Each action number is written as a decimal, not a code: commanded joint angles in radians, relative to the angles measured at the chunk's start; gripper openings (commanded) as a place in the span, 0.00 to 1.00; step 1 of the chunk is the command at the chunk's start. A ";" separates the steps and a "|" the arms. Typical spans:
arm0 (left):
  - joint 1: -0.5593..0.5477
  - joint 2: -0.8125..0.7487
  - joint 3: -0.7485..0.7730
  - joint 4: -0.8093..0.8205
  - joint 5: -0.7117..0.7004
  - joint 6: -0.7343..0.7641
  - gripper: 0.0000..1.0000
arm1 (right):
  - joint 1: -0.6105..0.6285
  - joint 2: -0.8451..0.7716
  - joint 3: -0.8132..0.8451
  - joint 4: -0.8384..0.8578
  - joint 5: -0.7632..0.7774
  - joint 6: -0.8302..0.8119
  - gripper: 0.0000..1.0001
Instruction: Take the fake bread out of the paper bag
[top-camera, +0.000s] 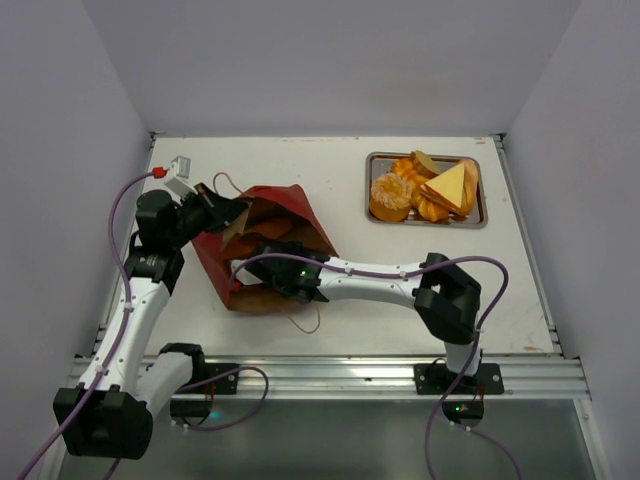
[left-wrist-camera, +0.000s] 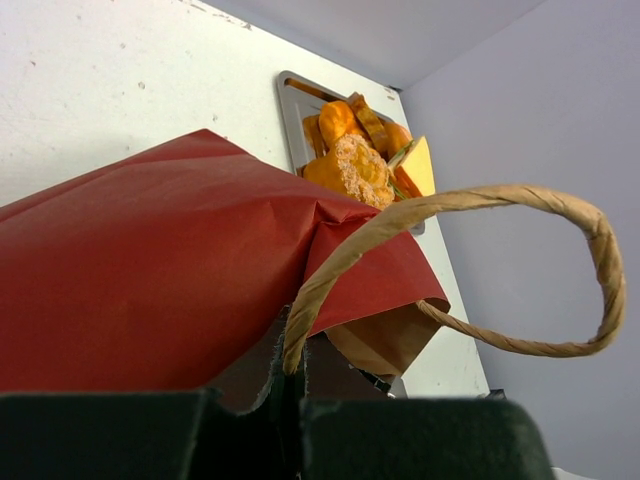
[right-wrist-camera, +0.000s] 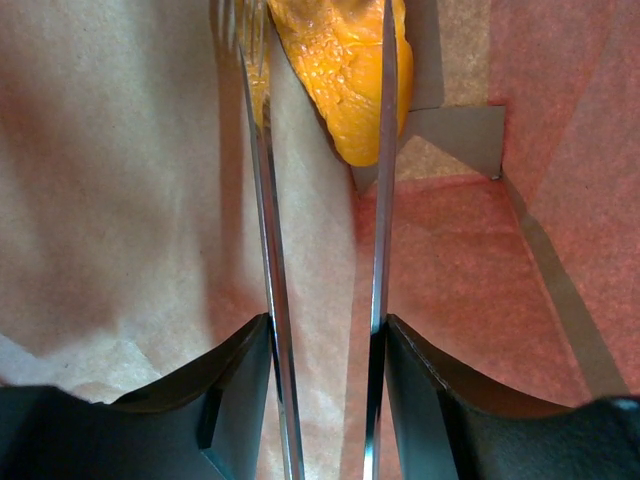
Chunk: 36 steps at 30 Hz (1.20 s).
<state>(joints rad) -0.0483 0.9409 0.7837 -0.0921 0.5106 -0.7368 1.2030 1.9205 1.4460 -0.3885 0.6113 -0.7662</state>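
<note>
Dark red paper bag (top-camera: 215, 262), brown inside; orange bread (right-wrist-camera: 345, 70); silver tray (top-camera: 426, 225).

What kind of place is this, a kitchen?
Probably not a kitchen, more likely a robot test booth. The left arm and right arm are bolted to a rail at the edge of a white table with plain walls around it, and the bread on the metal tray is only pretend.

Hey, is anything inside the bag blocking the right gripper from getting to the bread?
Nothing visible does. In the right wrist view the orange bread lies right at the tips of the metal tongs held by the right gripper, inside the paper bag, with no fold or other thing between them.
</note>
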 joint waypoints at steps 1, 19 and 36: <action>-0.007 -0.024 0.029 0.017 0.019 0.008 0.00 | -0.005 -0.038 0.027 0.039 0.042 -0.004 0.51; -0.007 -0.031 0.022 0.012 0.029 0.011 0.00 | -0.010 0.037 0.080 0.008 0.064 0.007 0.53; -0.007 -0.034 0.008 0.006 0.008 0.019 0.00 | -0.016 0.023 0.085 -0.069 0.024 0.039 0.06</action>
<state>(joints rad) -0.0483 0.9306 0.7834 -0.0994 0.5041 -0.7200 1.1900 1.9759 1.5051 -0.4419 0.6308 -0.7219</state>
